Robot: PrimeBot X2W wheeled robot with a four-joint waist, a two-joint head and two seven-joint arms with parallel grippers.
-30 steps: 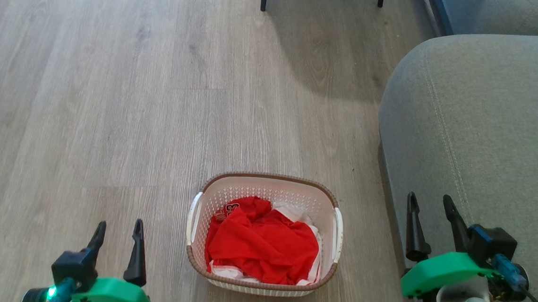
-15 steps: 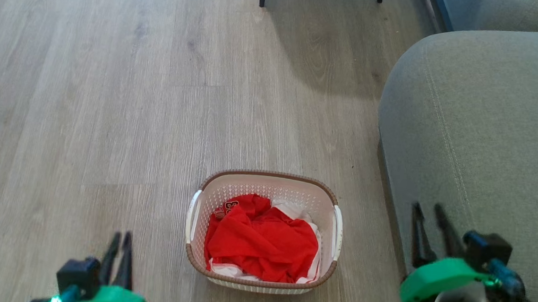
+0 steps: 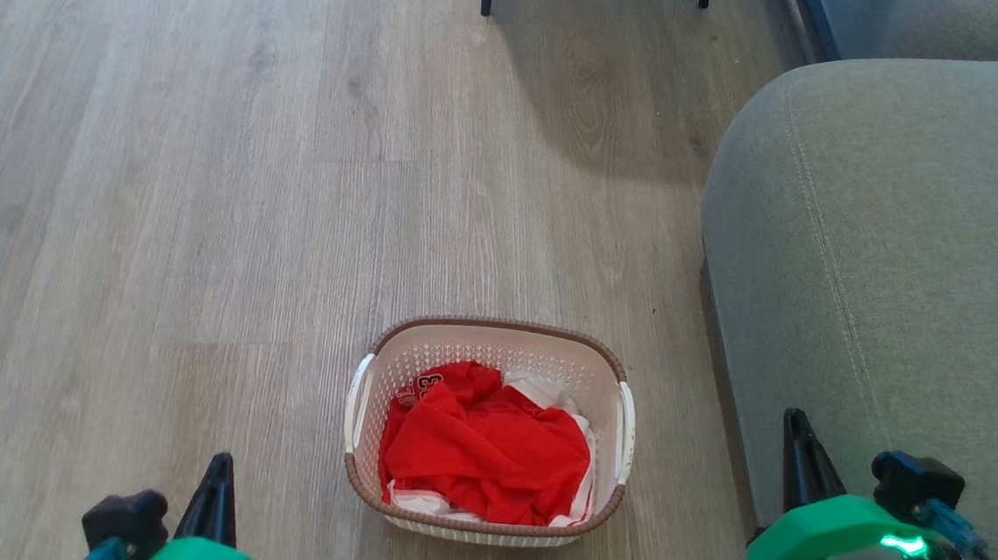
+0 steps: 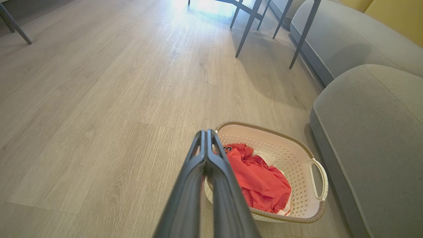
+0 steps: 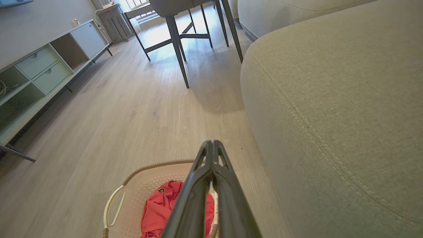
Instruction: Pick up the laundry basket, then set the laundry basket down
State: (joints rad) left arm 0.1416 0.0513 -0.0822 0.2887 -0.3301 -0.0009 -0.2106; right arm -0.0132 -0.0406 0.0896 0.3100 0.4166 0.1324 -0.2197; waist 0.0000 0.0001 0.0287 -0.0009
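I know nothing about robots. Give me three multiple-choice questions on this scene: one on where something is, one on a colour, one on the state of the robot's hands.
1. Where does the laundry basket stand?
A. On a table
B. On the floor beside the grey sofa
C. On a shelf

2. What colour is most of the clothing in the basket?
A. Blue
B. Green
C. Red

3. How are the left hand and right hand?
A. Both shut, holding nothing
B. Both wide open
C. Both clamped on the basket's handles

Answers:
1 B: the basket rests on the wood boards, with the sofa just to its right.
2 C: a crumpled red garment covers most of the inside, with a little white at the edges.
3 A: each hand's two fingers are pressed together, clear of the basket on either side.
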